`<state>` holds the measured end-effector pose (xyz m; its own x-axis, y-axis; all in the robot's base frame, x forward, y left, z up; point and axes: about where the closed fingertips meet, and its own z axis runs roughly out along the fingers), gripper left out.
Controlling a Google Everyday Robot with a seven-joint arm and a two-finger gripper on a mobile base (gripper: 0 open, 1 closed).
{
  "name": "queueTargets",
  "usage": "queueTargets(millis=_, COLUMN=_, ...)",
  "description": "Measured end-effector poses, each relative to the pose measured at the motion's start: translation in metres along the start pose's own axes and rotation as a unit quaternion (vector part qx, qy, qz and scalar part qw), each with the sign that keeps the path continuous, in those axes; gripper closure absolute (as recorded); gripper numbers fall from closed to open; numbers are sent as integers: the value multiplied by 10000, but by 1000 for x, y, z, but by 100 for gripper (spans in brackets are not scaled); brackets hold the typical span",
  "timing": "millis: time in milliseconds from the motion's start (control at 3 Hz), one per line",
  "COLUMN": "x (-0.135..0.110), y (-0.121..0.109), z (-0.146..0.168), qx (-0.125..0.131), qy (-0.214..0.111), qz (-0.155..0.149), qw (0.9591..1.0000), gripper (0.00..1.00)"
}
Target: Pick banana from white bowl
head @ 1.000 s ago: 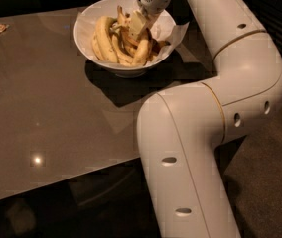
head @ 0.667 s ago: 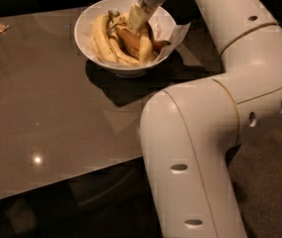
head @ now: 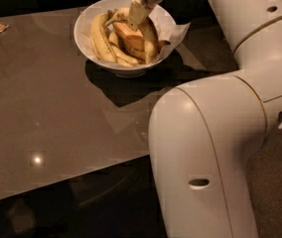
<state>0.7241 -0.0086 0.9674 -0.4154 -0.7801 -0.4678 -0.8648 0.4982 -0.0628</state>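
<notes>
Camera view: end effector (head: 137, 15) (over bowl (head: 81, 31))

No text, label or number can be read anywhere, not even on the gripper (head: 137, 17), which hangs over the white bowl (head: 83, 24).

Gripper (head: 137, 15), down in the white bowl (head: 84, 31) by the far edge of the table (head: 56, 123), is cropped at the top and covers the fruit (head: 131, 39) beneath, arm (head: 220, 133) hiding the near-right corner.
</notes>
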Motion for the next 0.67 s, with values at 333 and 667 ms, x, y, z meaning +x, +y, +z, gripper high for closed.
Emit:
queueTargets(millis=333, x=-8, y=12, z=-7, qx=57, qy=63, qz=-103, qw=9999, gripper=100)
queueTargets(millis=667, x=-3, y=41, z=-17, qx=146, qy=336, qz=-109, qw=9993, gripper=100)
